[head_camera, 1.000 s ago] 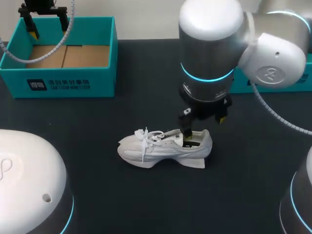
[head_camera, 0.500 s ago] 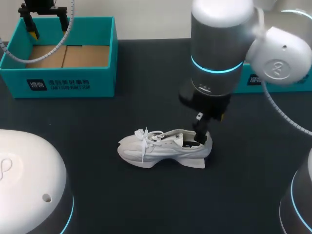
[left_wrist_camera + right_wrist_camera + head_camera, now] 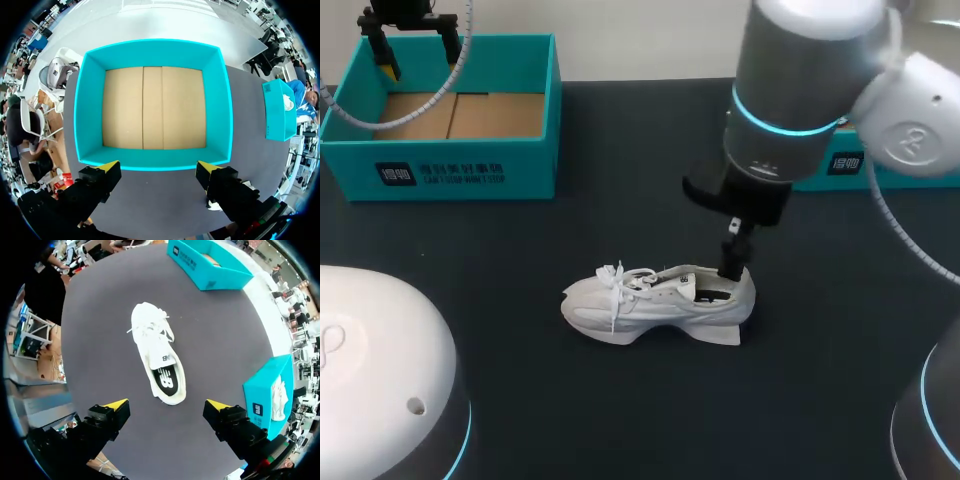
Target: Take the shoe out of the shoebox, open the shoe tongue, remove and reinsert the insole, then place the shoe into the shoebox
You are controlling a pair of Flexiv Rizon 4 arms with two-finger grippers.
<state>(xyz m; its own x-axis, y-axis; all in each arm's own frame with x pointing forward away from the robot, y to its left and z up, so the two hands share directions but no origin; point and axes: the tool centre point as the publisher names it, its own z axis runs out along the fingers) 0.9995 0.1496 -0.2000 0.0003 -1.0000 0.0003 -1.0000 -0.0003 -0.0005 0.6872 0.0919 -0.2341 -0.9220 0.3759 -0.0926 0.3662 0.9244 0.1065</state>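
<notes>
From right, right arm (image 3: 800,80) comes in, right gripper (image 3: 166,405) hanging above heel of shoe (image 3: 655,300), fingers wide apart, empty. Shoe upright at scene centre, outside shoebox (image 3: 150,47). Over far-left shoebox, left gripper (image 3: 158,166) spread, empty.

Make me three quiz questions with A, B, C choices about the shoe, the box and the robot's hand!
1. What colour is the shoebox? A teal, B red, C yellow.
2. Where is the shoe? A in the shoebox, B on the table, C held in the air.
3. The right gripper is: A shut on the shoe, B shut on nothing, C open.
Answers: 1 A, its walls are teal. 2 B, it lies on the dark tabletop, outside the box. 3 C, its yellow tips stand wide apart, the heel ahead of them.
</notes>
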